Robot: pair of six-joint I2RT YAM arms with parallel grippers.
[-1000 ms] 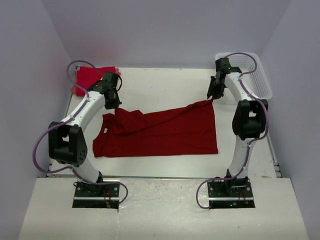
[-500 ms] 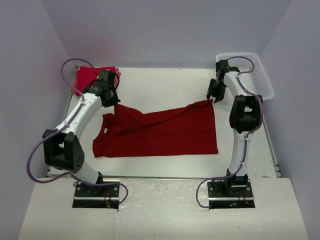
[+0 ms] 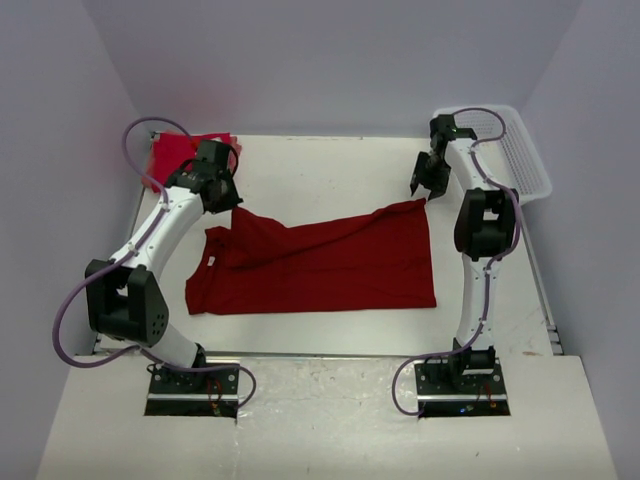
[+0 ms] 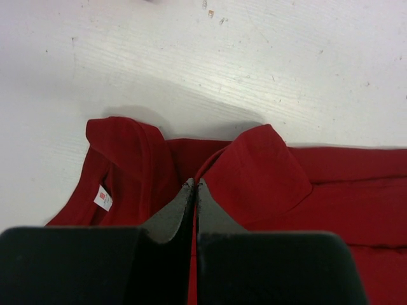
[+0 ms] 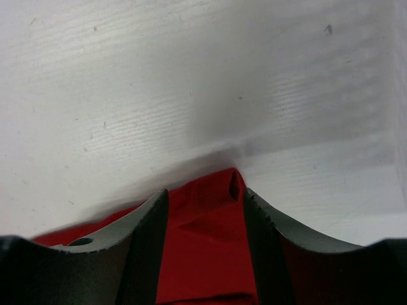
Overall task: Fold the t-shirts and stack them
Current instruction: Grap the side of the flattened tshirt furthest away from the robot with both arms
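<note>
Table [image 3: 330,165]: white and matte. Up close its top shows a faint streaky grain.

Basket [image 3: 520,150]: white plastic lattice with a long rectangular shape, at the table's far right corner. Its long side runs along the table's right edge, close to the right wall.

Walls [image 3: 330,60]: plain pale lavender, closing in the table's far, left and right sides.

Board [image 3: 330,430]: a pale, off-white strip running along the table's near edge.

Small brown specks [image 4: 208,7] lie on the table top in the left wrist view. Several small dark flecks lie on the table top in the right wrist view.
</note>
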